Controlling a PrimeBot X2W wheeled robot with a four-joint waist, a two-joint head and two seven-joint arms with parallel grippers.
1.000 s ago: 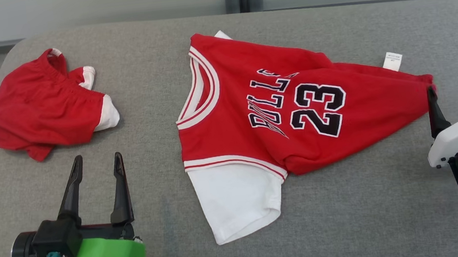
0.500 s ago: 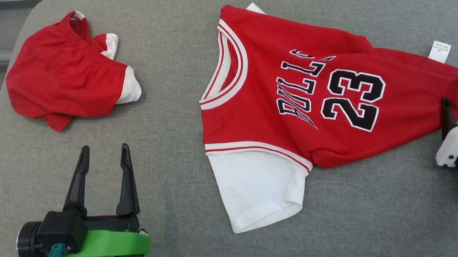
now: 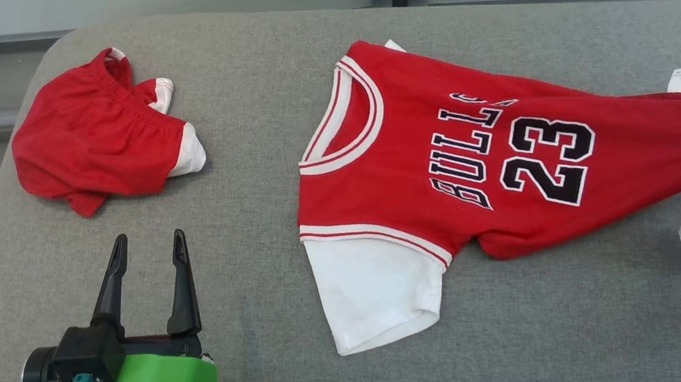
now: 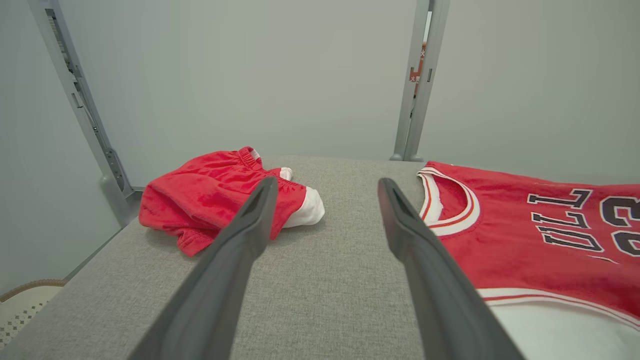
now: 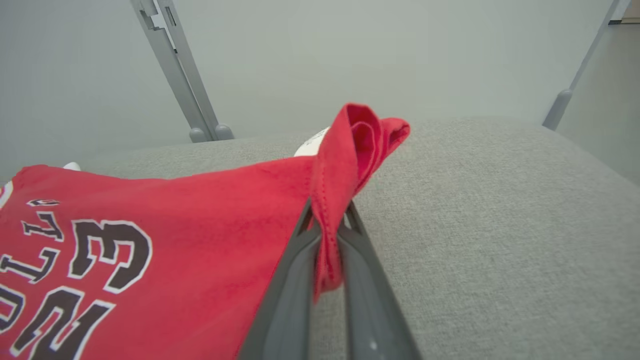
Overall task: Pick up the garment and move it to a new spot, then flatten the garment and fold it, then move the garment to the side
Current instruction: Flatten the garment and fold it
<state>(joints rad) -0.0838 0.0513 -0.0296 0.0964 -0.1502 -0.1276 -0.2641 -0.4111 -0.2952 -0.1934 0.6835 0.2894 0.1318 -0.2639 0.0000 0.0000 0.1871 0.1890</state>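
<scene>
grey padded surface [image 3: 242,100] is backed by pale wall panels. red jersey [image 3: 413,164] is spread right of centre, its hem corner pinched by the right gripper [image 5: 330,212], jaws clamped together on the cloth. left gripper [image 3: 148,236] is held over bare surface, jaws apart, nothing gripped. red shorts [image 3: 95,147] are bunched far left.

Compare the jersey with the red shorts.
The jersey lies spread out; the red shorts sit crumpled. The jersey bears black lettering; the red shorts are plain. The right gripper pinches the jersey's edge; nothing holds the red shorts. Both are red with white trim.
</scene>
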